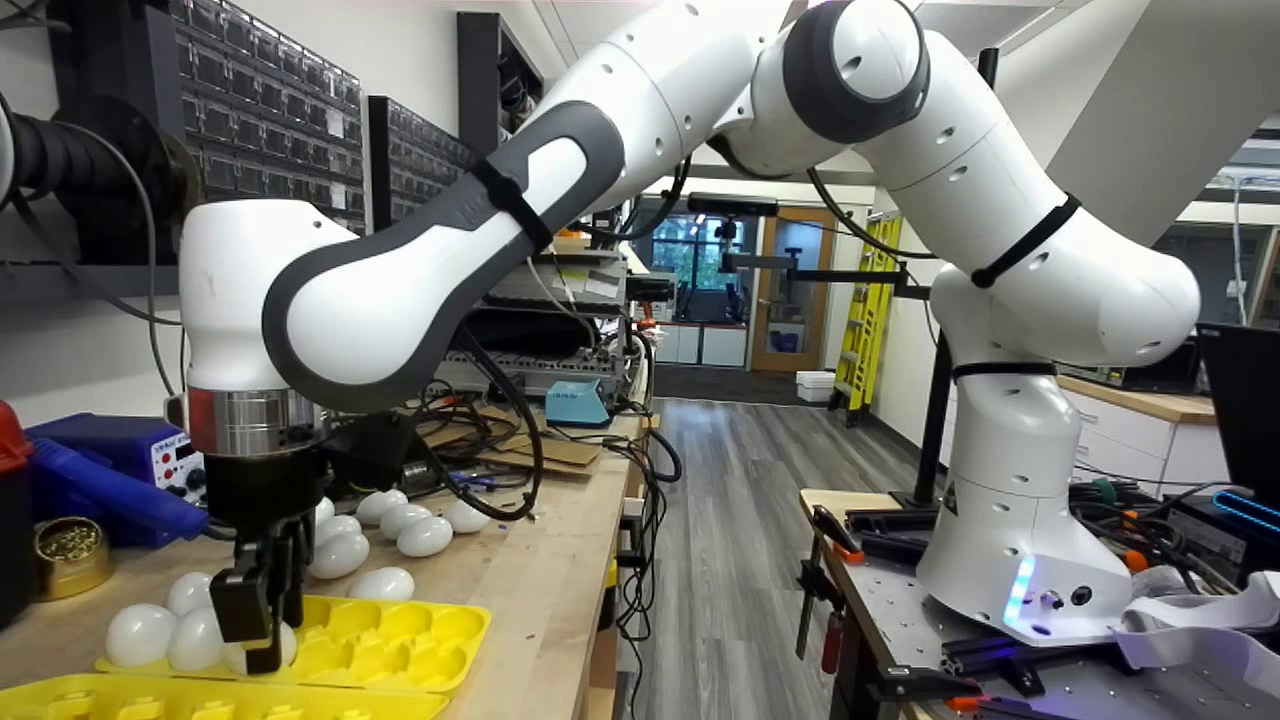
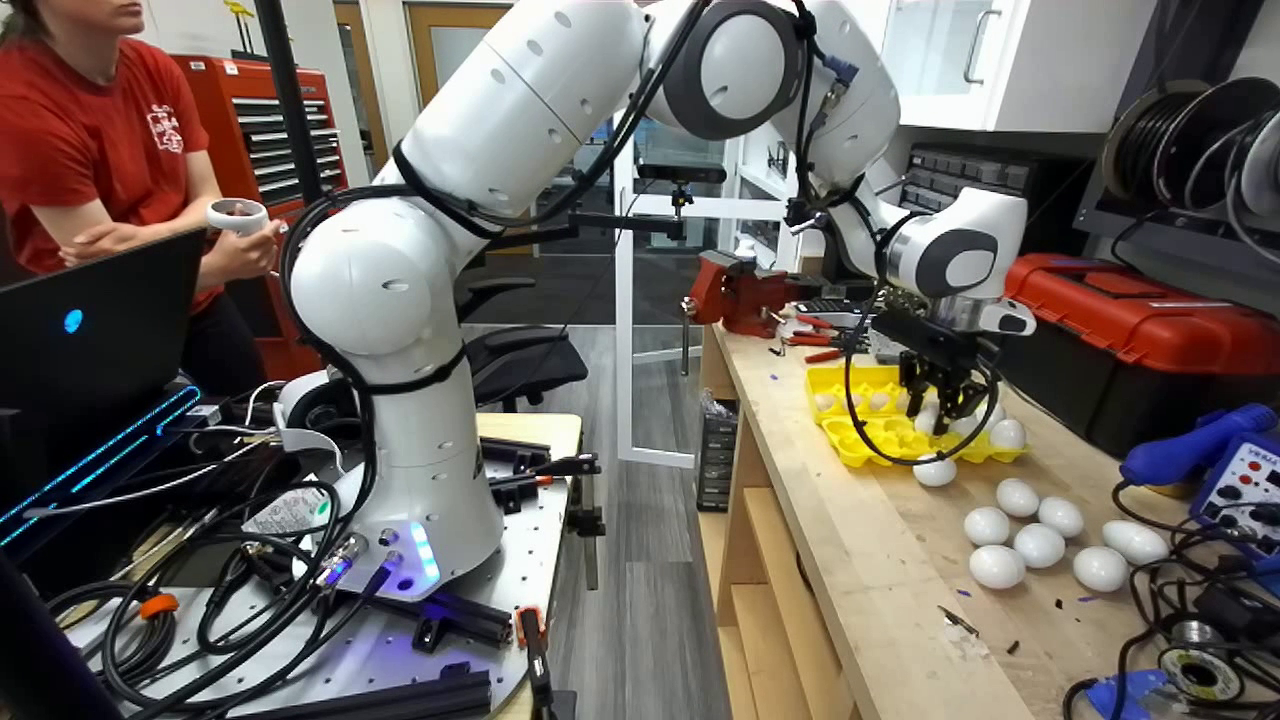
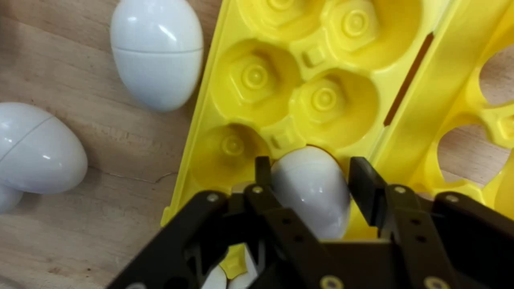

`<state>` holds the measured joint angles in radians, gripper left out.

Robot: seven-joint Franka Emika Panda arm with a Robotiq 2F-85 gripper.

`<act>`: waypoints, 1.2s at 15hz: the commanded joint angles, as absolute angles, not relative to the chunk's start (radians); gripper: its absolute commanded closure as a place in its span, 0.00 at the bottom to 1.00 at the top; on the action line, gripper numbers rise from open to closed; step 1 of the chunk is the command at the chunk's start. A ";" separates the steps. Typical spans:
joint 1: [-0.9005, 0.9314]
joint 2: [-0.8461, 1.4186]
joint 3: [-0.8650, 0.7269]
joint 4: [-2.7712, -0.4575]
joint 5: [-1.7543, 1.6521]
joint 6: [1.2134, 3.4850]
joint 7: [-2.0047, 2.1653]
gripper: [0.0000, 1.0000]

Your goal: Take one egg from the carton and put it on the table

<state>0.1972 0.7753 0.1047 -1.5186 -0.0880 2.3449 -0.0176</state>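
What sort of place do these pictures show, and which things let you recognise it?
It is probably a workshop or robotics lab: a red bench vise stands on the wooden workbench, small-parts drawer cabinets sit above it, and a red tool chest stands in the background.

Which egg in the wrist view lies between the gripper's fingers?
The egg in the carton, next to an empty cup; the gripper straddles only this one, all others visible lying outside.
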 commanded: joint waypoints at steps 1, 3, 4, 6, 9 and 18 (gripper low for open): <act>0.194 0.783 0.119 -1.495 -0.065 2.338 -0.027 0.15; 0.196 0.778 0.120 -1.496 -0.066 2.340 -0.023 0.56; 0.195 0.775 0.120 -1.498 -0.066 2.344 -0.023 0.57; 0.192 0.771 0.120 -1.500 -0.063 2.345 -0.024 0.71; 0.188 0.768 0.120 -1.505 -0.058 2.345 -0.025 0.77; 0.162 0.659 0.106 -1.599 -0.046 2.363 -0.014 0.77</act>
